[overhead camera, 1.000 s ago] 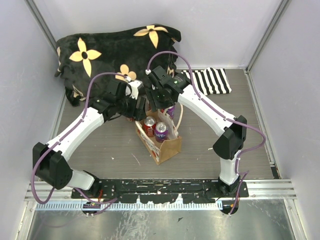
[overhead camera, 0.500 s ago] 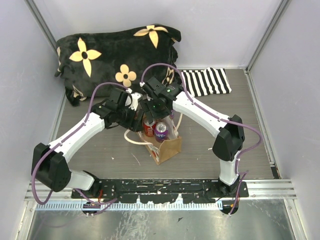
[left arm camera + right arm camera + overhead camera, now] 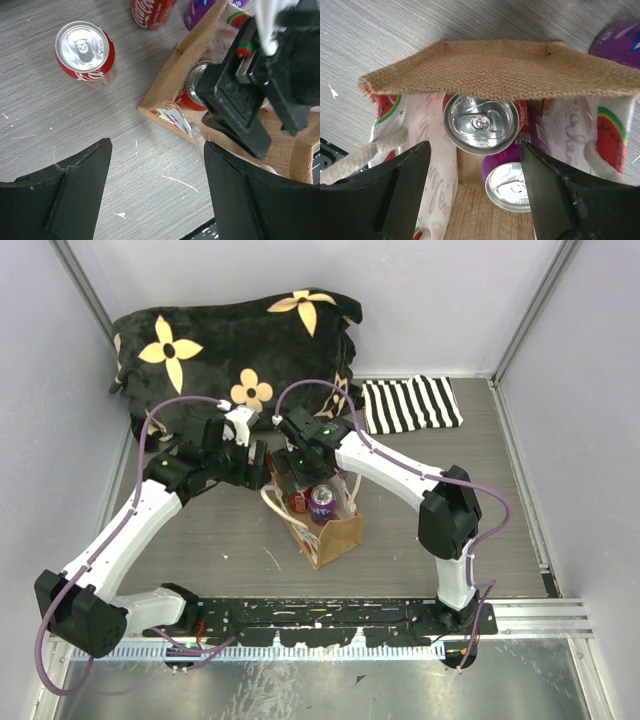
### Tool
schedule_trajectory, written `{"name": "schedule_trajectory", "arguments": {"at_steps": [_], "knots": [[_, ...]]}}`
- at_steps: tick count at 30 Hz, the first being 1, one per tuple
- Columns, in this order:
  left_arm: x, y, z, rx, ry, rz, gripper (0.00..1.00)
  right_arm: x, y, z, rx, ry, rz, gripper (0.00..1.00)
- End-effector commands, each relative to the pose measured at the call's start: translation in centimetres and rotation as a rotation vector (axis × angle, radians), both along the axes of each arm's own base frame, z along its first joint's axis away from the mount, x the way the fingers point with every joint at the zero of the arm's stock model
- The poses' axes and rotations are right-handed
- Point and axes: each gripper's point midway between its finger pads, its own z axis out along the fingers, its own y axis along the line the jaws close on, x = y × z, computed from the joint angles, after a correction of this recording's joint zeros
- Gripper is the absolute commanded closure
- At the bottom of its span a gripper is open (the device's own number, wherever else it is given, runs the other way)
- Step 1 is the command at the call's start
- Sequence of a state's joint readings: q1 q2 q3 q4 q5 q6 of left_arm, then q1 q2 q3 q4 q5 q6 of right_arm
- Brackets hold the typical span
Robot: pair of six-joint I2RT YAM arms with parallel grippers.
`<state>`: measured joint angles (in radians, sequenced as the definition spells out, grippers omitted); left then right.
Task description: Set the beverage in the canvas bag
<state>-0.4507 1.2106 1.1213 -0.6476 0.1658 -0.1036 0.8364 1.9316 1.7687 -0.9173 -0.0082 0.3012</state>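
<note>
The canvas bag (image 3: 335, 535) stands upright mid-table, a red can (image 3: 298, 502) and a purple can (image 3: 322, 502) inside it. From the right wrist I look straight down into the bag (image 3: 495, 67): the red can (image 3: 480, 122) stands against the far wall, the purple can (image 3: 512, 187) beside it. My right gripper (image 3: 475, 180) hangs open over them, its fingers (image 3: 395, 185) wider than the red can and touching neither. My left gripper (image 3: 157, 185) is open over bare table just left of the bag (image 3: 167, 100), holding nothing.
More cans stand on the table by the bag: a red one (image 3: 85, 52), another red one (image 3: 150, 7) and a purple one (image 3: 200, 10). A black flowered cushion (image 3: 230, 340) and a striped cloth (image 3: 410, 403) lie at the back. A cream handle (image 3: 268, 505) droops to the bag's left.
My right gripper has come over the bag's mouth and its jaws have spread. The left arm has drawn back to the left, and the bag's left handle has dropped outward.
</note>
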Motion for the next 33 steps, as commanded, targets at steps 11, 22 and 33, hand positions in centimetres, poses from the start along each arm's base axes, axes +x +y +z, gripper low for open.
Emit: {"name": "schedule_trajectory", "arguments": {"at_steps": [11,22,33], "knots": [[1.7,0.6,2.8,-0.071,-0.061,0.075,0.19,1.4,1.8,-2.7,-0.001,-0.017,0.026,0.30],[1.8,0.5,2.2,-0.066,-0.049,0.070,0.19,1.6,3.3,-1.0,0.098,-0.081,0.091,0.66],[2.0,0.2,1.6,-0.066,-0.033,0.060,0.19,0.9,4.2,0.0,0.151,-0.108,0.184,0.82]]}}
